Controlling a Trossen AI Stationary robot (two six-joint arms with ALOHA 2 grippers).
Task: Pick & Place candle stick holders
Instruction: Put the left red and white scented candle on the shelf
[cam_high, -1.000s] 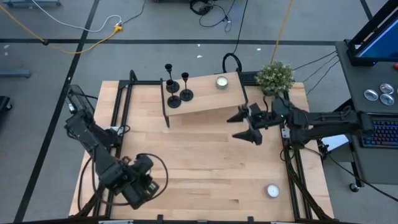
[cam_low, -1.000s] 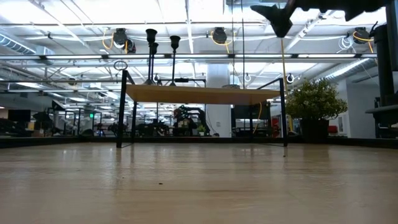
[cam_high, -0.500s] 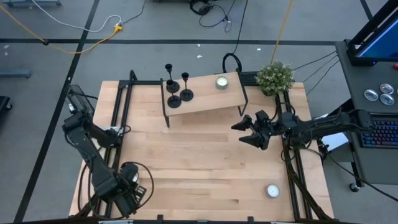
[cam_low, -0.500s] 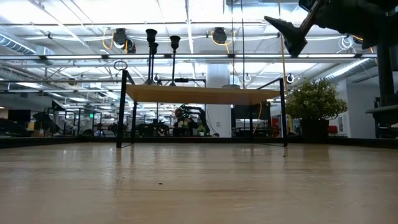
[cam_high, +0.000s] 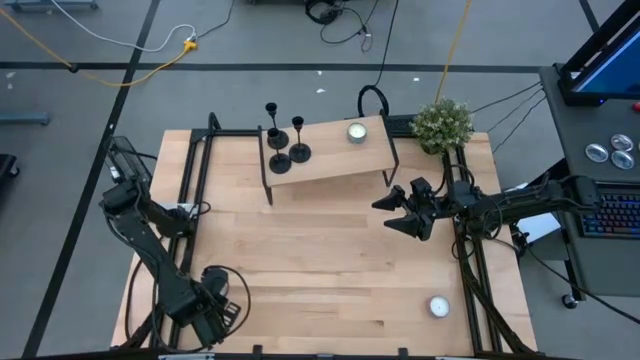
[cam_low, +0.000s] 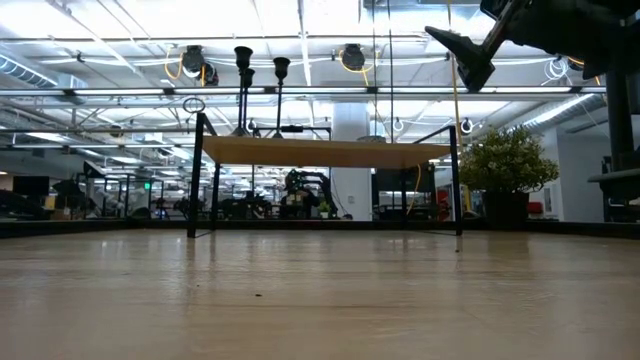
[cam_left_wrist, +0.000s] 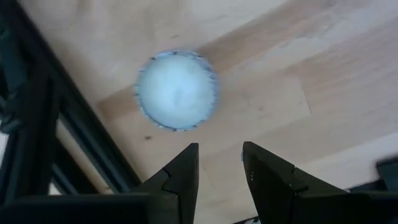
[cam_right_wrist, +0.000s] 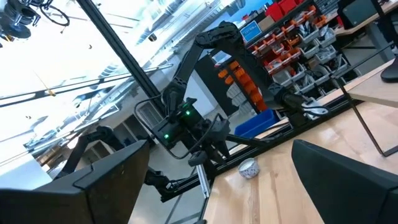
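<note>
Three black candle stick holders (cam_high: 280, 160) (cam_low: 243, 60) stand on their round bases at the left end of a wooden shelf (cam_high: 335, 160) at the table's far side. My left gripper (cam_high: 205, 310) (cam_left_wrist: 219, 152) points down at the near left corner, open by a narrow gap. It hangs above a white tealight (cam_left_wrist: 177, 90) (cam_right_wrist: 249, 168) that lies on the table, with nothing between its fingers. My right gripper (cam_high: 383, 214) (cam_low: 465, 50) hovers wide open and high up, in front of the shelf's right end, holding nothing.
A second tealight (cam_high: 356, 131) sits on the shelf's right part, and another (cam_high: 438, 306) lies near the table's near right corner. A small potted plant (cam_high: 442, 123) stands at the far right corner. Black frame rails (cam_high: 190, 180) run along both side edges.
My left gripper has moved toward the table's near left corner, sunk lower and rolled. My right gripper drew back toward the right edge, dropped a little and tipped its fingers upward, then stayed still. The candle stick holders have not moved.
</note>
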